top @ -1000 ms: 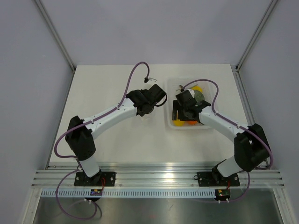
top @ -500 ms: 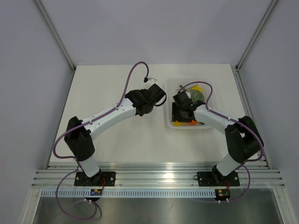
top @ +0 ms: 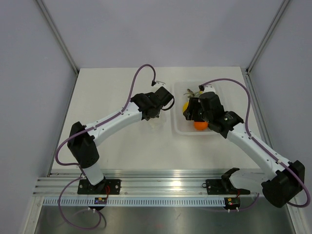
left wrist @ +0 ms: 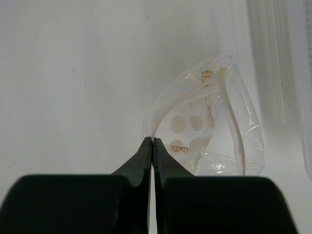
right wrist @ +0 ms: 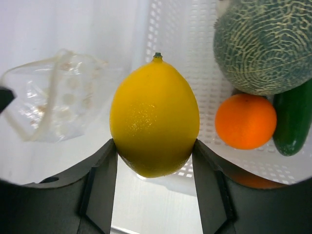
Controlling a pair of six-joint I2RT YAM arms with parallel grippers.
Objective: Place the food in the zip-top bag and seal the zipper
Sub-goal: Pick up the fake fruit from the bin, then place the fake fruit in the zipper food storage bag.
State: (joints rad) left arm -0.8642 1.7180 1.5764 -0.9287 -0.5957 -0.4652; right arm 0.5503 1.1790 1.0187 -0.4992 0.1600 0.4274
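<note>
The food, a bright yellow lemon [right wrist: 154, 117], hangs between the fingers of my right gripper [right wrist: 154, 146], which is shut on its sides. In the top view the lemon [top: 185, 106] is lifted over the left part of the clear tray [top: 179, 129], held by the right gripper [top: 188, 110]. The zip-top bag [left wrist: 214, 131] stands puffed open on the white table, and my left gripper [left wrist: 153, 141] is shut on its near edge. The same bag [right wrist: 53, 102] shows left of the lemon in the right wrist view. I cannot pick out the zipper strip.
The tray [right wrist: 180, 48] holds a netted grey-green melon [right wrist: 263, 46], an orange [right wrist: 245, 121] and a dark green cucumber [right wrist: 292, 122]. From above the orange [top: 200, 125] shows under the right arm. Grey walls stand round the table.
The right arm has risen out of the tray with the lemon gripped. The left gripper has stayed shut on the bag's edge.
</note>
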